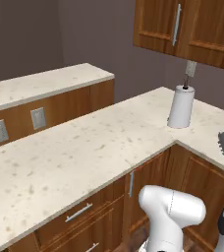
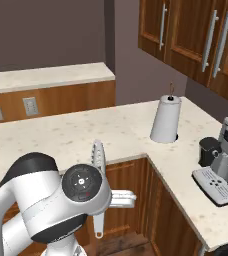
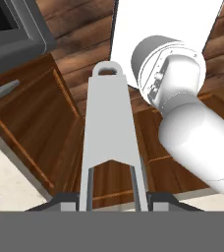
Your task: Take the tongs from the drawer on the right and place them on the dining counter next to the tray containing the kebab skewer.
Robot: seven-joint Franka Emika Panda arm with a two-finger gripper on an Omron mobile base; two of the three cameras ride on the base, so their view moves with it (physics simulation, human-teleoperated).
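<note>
We hold the tongs (image 3: 107, 133) in our gripper (image 3: 112, 199), the fingers closed on both arms, the looped end pointing away over the wood floor. In the right base view the tongs (image 2: 98, 165) stand nearly upright in front of the worktop's front edge, scalloped tips above it. The dining counter (image 2: 61, 137) stretches left from the inner corner, where a paper towel roll (image 2: 165, 120) stands; a coffee machine (image 2: 223, 162) sits near the right edge.
</note>
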